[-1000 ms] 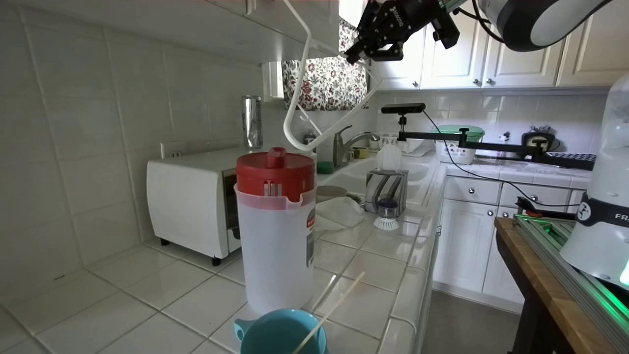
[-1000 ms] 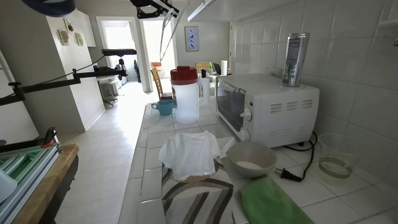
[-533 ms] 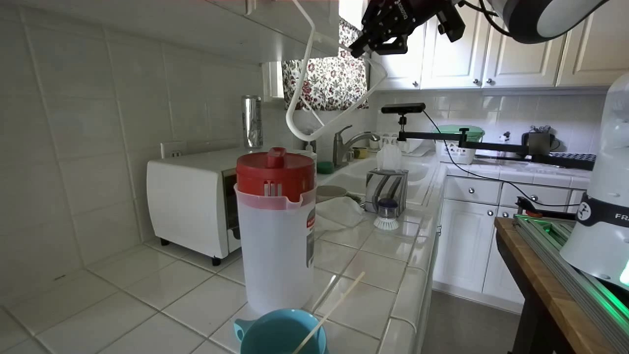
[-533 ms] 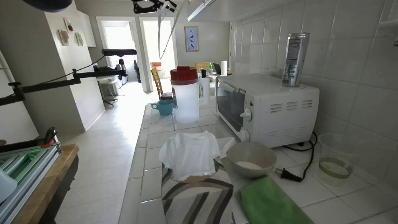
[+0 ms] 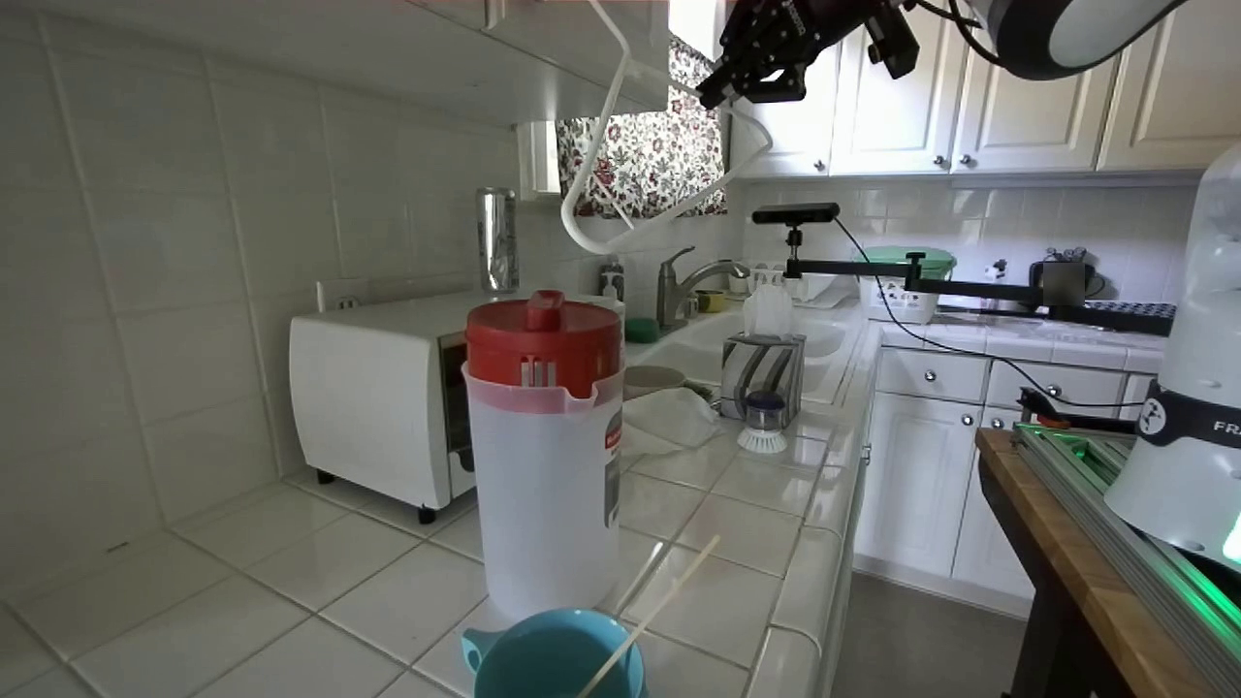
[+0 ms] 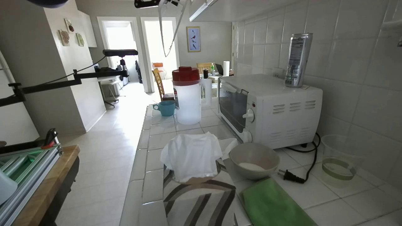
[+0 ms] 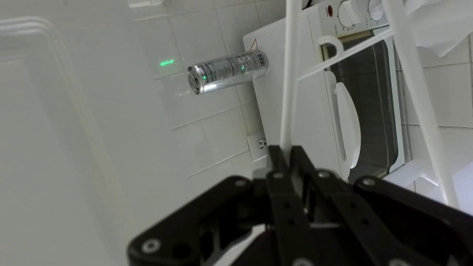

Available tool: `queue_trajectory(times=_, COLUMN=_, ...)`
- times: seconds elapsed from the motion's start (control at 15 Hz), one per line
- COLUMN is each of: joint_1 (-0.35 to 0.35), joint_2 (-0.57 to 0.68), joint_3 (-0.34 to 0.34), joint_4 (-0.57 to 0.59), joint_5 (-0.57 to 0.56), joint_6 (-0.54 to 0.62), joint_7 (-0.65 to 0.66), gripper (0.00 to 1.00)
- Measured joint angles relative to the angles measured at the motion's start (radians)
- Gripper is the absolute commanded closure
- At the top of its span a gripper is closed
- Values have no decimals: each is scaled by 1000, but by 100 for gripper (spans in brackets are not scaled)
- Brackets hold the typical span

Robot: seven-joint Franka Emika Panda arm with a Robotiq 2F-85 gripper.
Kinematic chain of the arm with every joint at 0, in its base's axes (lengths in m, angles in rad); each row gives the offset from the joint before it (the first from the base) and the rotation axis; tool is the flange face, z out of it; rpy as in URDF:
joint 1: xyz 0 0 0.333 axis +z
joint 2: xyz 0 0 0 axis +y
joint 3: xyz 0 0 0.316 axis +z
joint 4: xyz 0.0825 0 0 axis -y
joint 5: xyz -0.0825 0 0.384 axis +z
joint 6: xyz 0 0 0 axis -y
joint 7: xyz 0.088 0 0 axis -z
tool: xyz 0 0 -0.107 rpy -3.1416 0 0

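Observation:
A white plastic hanger is pinched along one thin bar between the fingertips of my gripper. In an exterior view the gripper is high up, near the edge of the upper cabinet, and the hanger dangles from it as a tilted loop. Its lower corner is in the air above the red-lidded pitcher, apart from it. From the other side, the hanger hangs at the top, with the gripper partly cut off. A small hook on its crossbar shows before the toaster oven in the wrist view.
A silver can stands on the toaster oven. A blue mug with a thin stick is beside the pitcher. A tissue box, bowl and green cloth share the counter. A camera sits on a black arm.
My gripper has risen and shifted slightly, lifting the hanger with it. The hanger's lower corner is higher and swings a little. Everything on the counter has stayed put.

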Motion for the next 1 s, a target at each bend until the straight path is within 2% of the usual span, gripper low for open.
queue_trajectory(times=0.53, joint_1=-76, joint_2=36, joint_3=36, joint_4=0, joint_5=0, joint_6=82, joint_7=0, gripper=98)
queue_trajectory(times=1.0, joint_1=-109, joint_2=61, joint_3=89, joint_4=11, joint_5=0, joint_6=135, joint_7=0, gripper=98)
